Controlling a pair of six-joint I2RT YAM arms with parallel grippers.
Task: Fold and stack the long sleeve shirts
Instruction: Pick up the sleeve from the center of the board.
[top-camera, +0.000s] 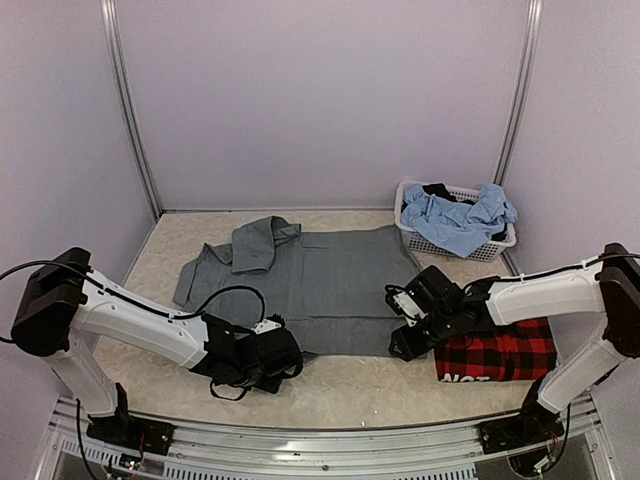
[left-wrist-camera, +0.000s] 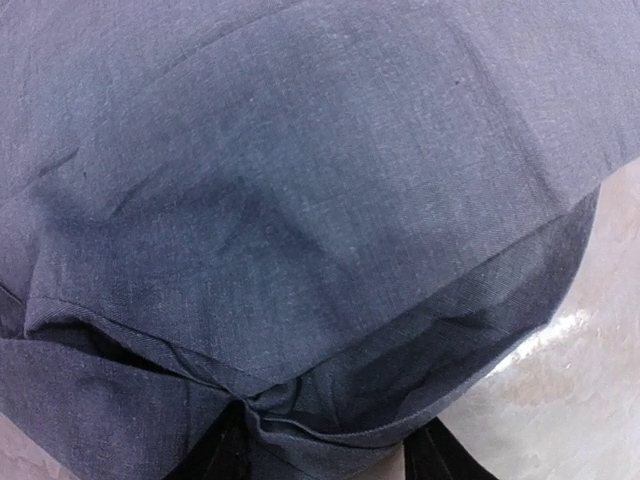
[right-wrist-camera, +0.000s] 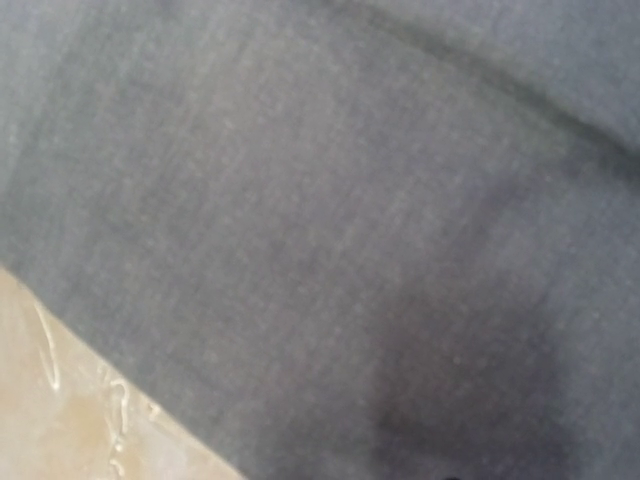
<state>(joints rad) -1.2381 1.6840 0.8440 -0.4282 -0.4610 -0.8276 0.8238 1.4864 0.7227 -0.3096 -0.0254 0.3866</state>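
The grey shirt (top-camera: 330, 285) lies spread flat mid-table, its collar to the left and one sleeve folded over its back. My left gripper (top-camera: 278, 352) is at the shirt's near left edge. In the left wrist view (left-wrist-camera: 325, 450) it is closing on a bunched fold of the grey hem (left-wrist-camera: 300, 410), with dark fingers (left-wrist-camera: 215, 455) on either side. My right gripper (top-camera: 410, 338) is at the shirt's near right corner. The right wrist view is filled by blurred grey cloth (right-wrist-camera: 350, 230) and its fingers are hidden. The red-and-black plaid shirt (top-camera: 497, 355) lies folded at the right, under my right arm.
A white laundry basket (top-camera: 487, 248) with a light blue garment (top-camera: 455, 220) stands at the back right. Metal frame posts stand at the back corners. The beige tabletop (top-camera: 340, 390) shows in front of the shirt, and a rail runs along the near edge.
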